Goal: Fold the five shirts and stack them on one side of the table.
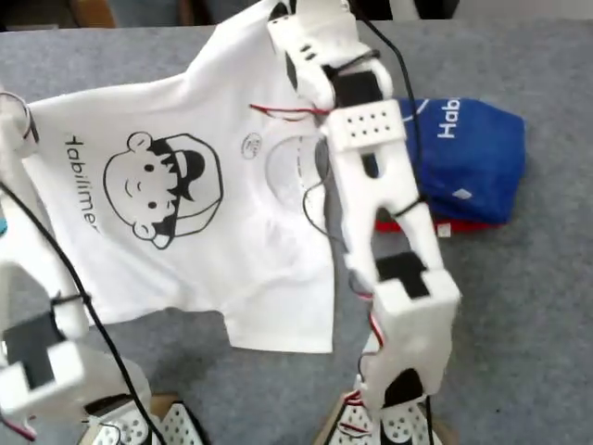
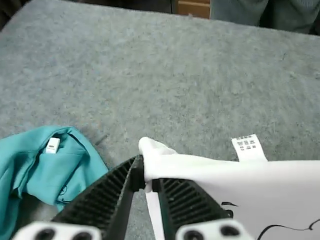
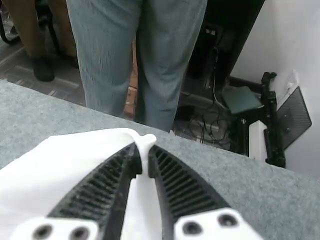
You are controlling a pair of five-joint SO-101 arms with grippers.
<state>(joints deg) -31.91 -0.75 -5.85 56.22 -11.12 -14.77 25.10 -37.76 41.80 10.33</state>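
Your left gripper has a corner of the white shirt, jaws squeezed almost together with only a fold of cloth between the black pads. A little of that corner pokes out past the tips. A small white label sticks out of the shirt's edge near the grip.

Your right gripper is doing much the same on the far side: jaws nearly closed, a nub of white cloth pinched between them and showing just beyond the tips. In the high view that arm stretches out across the shirt's collar area toward the far edge of the table.

The white shirt itself lies spread over the grey table, front side up. Its print, a cartoon face in black line, is in plain sight. The hem runs along the left side of the high view and one sleeve points back toward the arms' bases. There are some wrinkles through the middle, beside the right arm.

On the right side of the table you've got a folded blue shirt sitting on a red shirt, with just a thin red strip showing under the blue's near edge. That stack sits just beside the white shirt; the arm covers the gap, so you can't tell whether they touch.

A teal shirt lies crumpled on the table near your left gripper, apart from the white corner
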